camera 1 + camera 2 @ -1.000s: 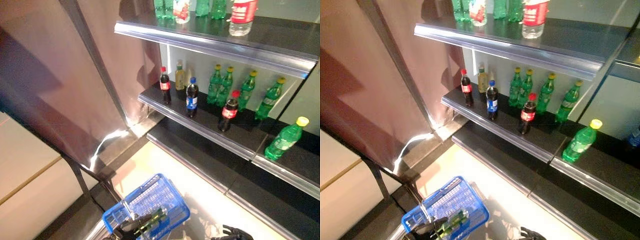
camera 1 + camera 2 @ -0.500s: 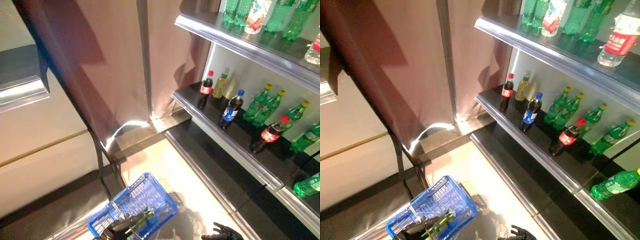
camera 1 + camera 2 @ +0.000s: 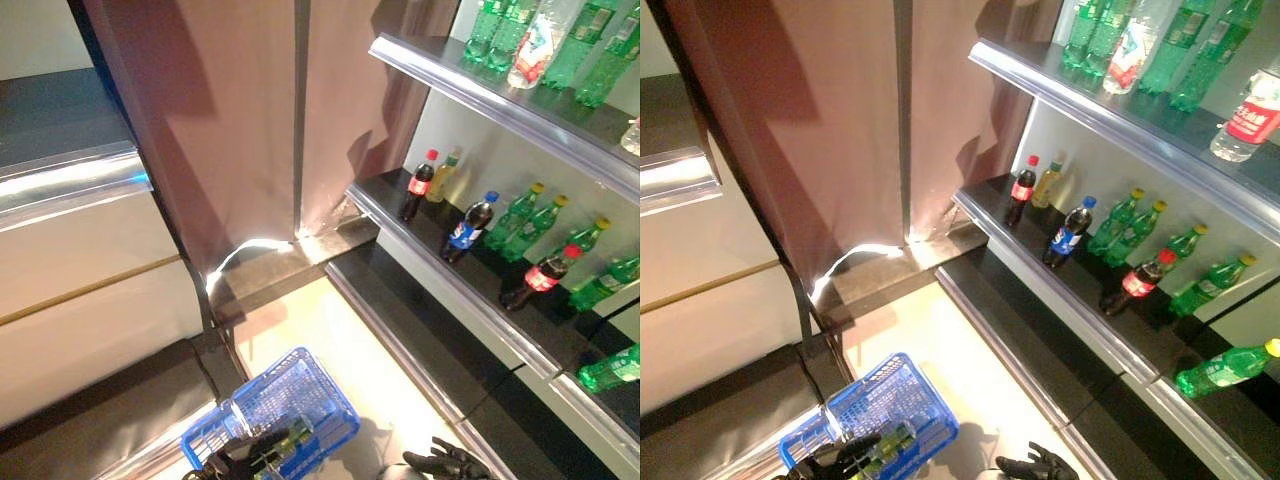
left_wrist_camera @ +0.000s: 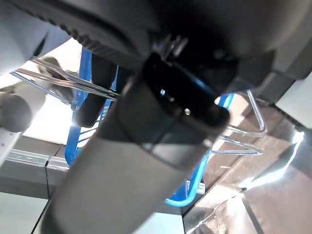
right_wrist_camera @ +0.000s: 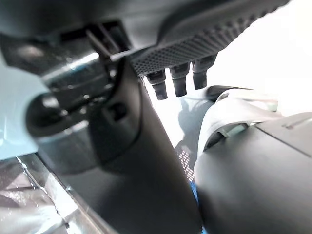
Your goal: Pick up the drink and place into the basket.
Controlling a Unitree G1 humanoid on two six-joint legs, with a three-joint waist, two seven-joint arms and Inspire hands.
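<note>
Left eye view: left robot hand [image 3: 240,458] at the bottom edge, dark fingers curled round the wire handle of a blue plastic mesh basket [image 3: 285,400] that hangs low over the pale floor [image 3: 330,340]. A green plastic drink bottle [image 3: 290,441] lies inside the basket, just beside the left robot hand's fingers, on the shelf side of them. Right robot hand [image 3: 445,463] shows at the bottom edge, well apart from the basket, fingers spread and holding nothing. Up and away from the right robot hand, a dark shelf [image 3: 440,270] carries upright bottles: a dark cola bottle with red cap [image 3: 417,187], a dark bottle with blue cap [image 3: 467,226], several green bottles with yellow caps [image 3: 520,215].

Right eye view: same scene; basket [image 3: 875,405] under the left robot hand [image 3: 845,458], the green bottle [image 3: 890,440] in it touching or just beside the fingers; right robot hand [image 3: 1035,466] loosely splayed.

Left wrist view: dark hand bulk fills most of it; blue basket rim and silver wire handle [image 4: 243,131] show past the fingers, which wrap the wire.

Right wrist view: mostly the robot's own dark parts; cannot tell finger pose here.
</note>
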